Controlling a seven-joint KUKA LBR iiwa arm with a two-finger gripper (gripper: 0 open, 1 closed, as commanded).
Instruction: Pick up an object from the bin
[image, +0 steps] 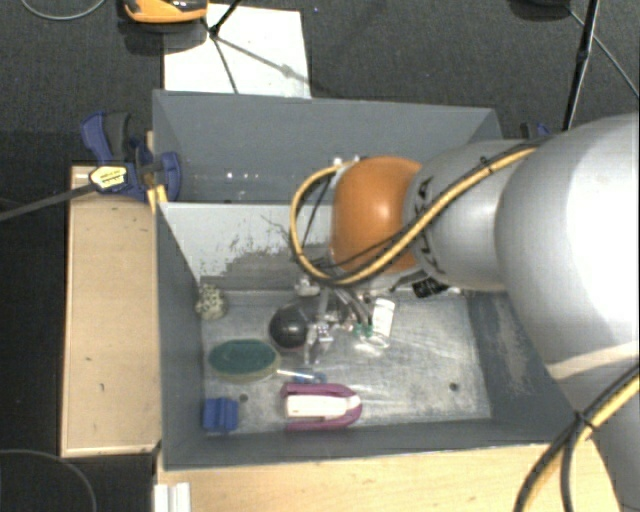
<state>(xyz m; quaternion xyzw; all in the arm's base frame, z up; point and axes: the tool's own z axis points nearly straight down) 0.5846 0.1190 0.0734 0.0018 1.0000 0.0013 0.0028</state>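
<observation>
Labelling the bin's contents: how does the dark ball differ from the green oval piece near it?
The dark ball is round and nearly black; the green oval piece is flat and green with a paler rim. The ball stands taller; the oval piece covers more floor. The ball lies close beside the hand; the oval piece lies further left. Both rest loose on the bin floor.
</observation>
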